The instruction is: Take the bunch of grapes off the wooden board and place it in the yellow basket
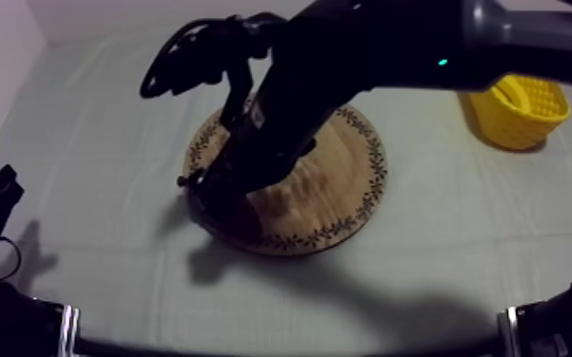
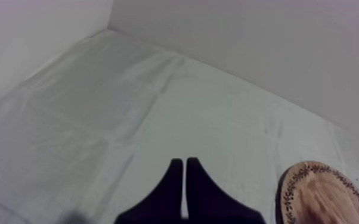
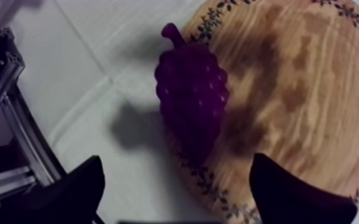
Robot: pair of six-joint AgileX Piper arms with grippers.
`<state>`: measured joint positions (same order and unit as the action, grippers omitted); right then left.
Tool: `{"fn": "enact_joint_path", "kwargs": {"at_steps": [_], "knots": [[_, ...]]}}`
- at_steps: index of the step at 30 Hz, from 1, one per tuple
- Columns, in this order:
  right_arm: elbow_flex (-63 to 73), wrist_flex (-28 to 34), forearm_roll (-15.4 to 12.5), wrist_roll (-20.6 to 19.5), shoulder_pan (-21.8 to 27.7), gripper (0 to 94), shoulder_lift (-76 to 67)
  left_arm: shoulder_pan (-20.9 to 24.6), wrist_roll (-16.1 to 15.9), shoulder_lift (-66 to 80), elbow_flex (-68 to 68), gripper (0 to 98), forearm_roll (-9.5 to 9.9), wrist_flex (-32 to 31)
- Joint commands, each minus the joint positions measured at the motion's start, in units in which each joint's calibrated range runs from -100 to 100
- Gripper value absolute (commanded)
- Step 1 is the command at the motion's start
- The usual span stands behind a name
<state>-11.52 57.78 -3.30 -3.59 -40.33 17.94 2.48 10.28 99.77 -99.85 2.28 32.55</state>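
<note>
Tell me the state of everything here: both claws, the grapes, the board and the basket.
Wooden board: flat on the cloth.
Bunch of grapes: lying at the board's edge, not gripped.
Yellow basket: upright, apart from the board.
Left claw: shut on nothing, over the cloth beside the board.
Right claw: open, above the grapes, one finger to each side.
</note>
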Motion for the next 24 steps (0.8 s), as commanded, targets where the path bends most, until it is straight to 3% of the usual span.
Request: {"fn": "enact_joint_path", "kwargs": {"at_steps": [1, 11, 24], "knots": [[1.74, -0.71, 0.27, -0.35, -0.2, 91.8, 3.52, 0.01, 0.0, -0.03, -0.04, 0.0, -0.01, 0.03], [9.45, -6.52, 1.47, -1.55, -0.93, 89.4, 14.24, 0.01, 0.0, -0.03, -0.04, 0.0, -0.01, 0.03], [16.72, -6.84, 2.86, -2.12, 0.56, 88.5, 20.82, 0.01, 0.0, -0.03, -0.04, 0.0, -0.01, 0.03]]}}
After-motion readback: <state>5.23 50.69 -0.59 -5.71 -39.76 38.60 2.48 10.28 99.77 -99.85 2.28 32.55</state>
